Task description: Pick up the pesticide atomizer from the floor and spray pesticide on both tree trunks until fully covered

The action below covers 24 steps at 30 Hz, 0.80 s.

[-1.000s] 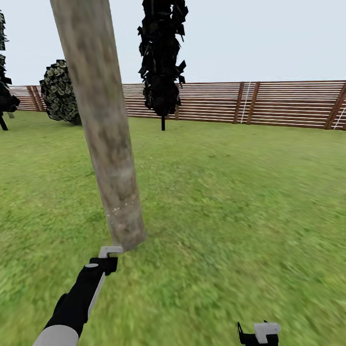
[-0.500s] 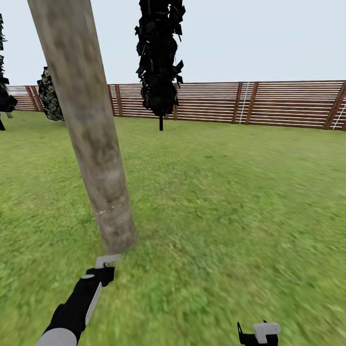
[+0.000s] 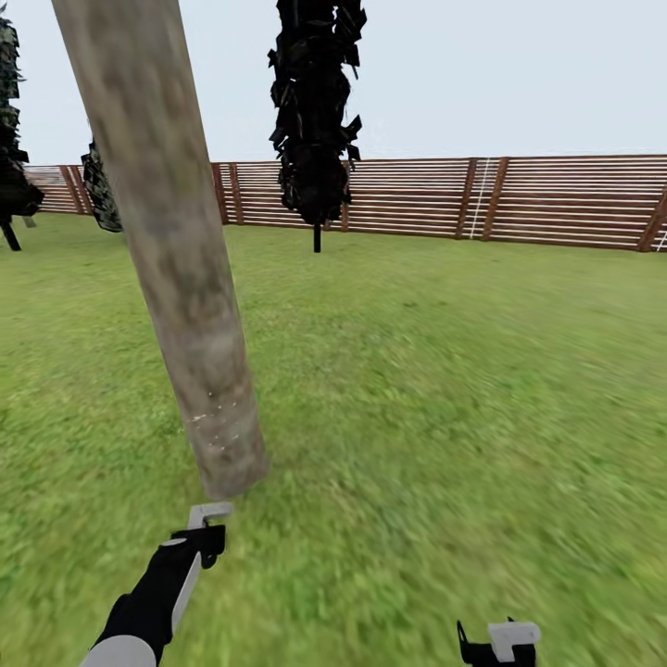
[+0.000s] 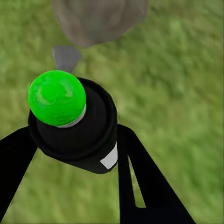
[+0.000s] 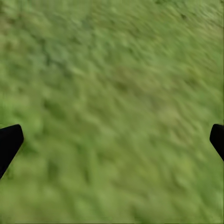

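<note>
One tree trunk (image 3: pixel 176 278), thick and mottled grey-beige, leans across the left of the head view, with a few white specks of pesticide (image 3: pixel 215 408) low on its bark. My left gripper (image 3: pixel 206 533) is just short of the trunk's base, shut on the pesticide atomizer (image 4: pixel 70 126). The atomizer is a black bottle with a bright green cap (image 4: pixel 57 97), and its grey nozzle (image 4: pixel 66 57) points at the trunk base (image 4: pixel 98 18). My right gripper (image 3: pixel 500 642) hangs low over grass, open and holding nothing, its fingertips (image 5: pixel 9 142) wide apart.
The lawn (image 3: pixel 445 389) spreads out to the right and ahead. A brown slat fence (image 3: pixel 519 199) closes the back. A dark thin-trunked tree (image 3: pixel 315 120) stands before the fence, another (image 3: pixel 11 176) is at the far left, and a bush (image 3: pixel 100 190) is partly hidden behind the trunk.
The whole picture has shifted, so the camera moved. The trunk now sits further left in the view. My left gripper with the atomizer sits slightly lower in the picture, still at the trunk's base.
</note>
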Motion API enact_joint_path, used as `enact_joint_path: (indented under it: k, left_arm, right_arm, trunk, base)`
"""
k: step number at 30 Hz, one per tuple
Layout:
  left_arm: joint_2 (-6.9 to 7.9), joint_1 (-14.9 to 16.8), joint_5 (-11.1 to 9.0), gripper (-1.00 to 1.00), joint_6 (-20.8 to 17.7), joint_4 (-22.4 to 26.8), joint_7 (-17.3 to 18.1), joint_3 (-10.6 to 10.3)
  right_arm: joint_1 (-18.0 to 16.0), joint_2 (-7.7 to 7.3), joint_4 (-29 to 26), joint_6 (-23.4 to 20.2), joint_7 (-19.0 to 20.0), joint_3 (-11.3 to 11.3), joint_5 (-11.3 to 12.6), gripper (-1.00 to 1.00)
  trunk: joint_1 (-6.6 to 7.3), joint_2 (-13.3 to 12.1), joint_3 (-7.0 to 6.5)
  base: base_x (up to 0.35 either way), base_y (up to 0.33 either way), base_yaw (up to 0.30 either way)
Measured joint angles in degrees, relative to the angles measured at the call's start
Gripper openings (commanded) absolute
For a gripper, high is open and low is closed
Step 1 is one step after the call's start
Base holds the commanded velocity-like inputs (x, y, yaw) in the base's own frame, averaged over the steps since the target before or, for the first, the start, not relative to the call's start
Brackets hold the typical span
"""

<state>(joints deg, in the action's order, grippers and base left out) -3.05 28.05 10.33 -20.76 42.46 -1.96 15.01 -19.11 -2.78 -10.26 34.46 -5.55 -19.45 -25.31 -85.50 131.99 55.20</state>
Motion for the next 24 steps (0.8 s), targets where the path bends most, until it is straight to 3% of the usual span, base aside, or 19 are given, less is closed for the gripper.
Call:
enact_joint_path:
  k: [7,9,12,15,18,21,24]
  left_arm:
    - [1.51,-0.3,0.2,-1.0,0.1,-0.1,0.1,0.1]
    - [1.16,-0.3,0.1,-1.0,0.1,-0.3,0.0,0.1]
    - [-0.43,-0.3,0.0,-1.0,0.1,-0.5,0.0,-1.6]
    - [-0.6,-0.3,0.0,-1.0,0.1,-0.5,0.0,-2.8]
    - [1.07,-0.4,0.2,-1.0,-0.1,-0.5,0.0,-2.4]
    - [4.62,-0.4,0.1,-1.0,-0.2,-0.4,0.1,-1.9]
    - [4.59,-0.4,-0.2,-1.0,0.0,-0.4,-0.1,-2.1]
  right_arm:
    - [0.0,0.0,0.0,0.0,0.1,0.0,0.0,1.0]
    - [0.0,-0.01,0.0,0.0,0.1,0.0,0.0,1.0]
    - [0.1,-0.03,0.0,0.0,0.1,0.0,0.0,1.0]
    - [0.0,-0.02,0.0,0.0,0.1,0.0,0.0,1.0]
    - [0.0,-0.03,0.0,0.0,0.1,0.0,0.0,1.0]
    - [0.0,-0.03,0.0,0.0,0.1,0.0,0.0,1.0]
    - [0.0,-0.03,0.0,0.0,0.1,0.0,0.0,1.0]
  trunk:
    - [-0.02,0.0,0.0]
    - [-0.03,0.0,0.0]
    - [-0.03,0.0,0.0]
    - [-0.03,0.0,0.0]
    - [-0.03,0.0,0.0]
    - [-0.03,0.0,0.0]
    - [-0.03,0.0,0.0]
  base:
    - [0.219,0.0,0.157]
    - [0.027,0.0,0.013]
    - [0.006,0.0,0.003]
    - [0.001,0.0,0.0]
    - [0.0,0.0,0.0]
    - [0.0,0.0,0.0]
    - [0.0,0.0,0.002]
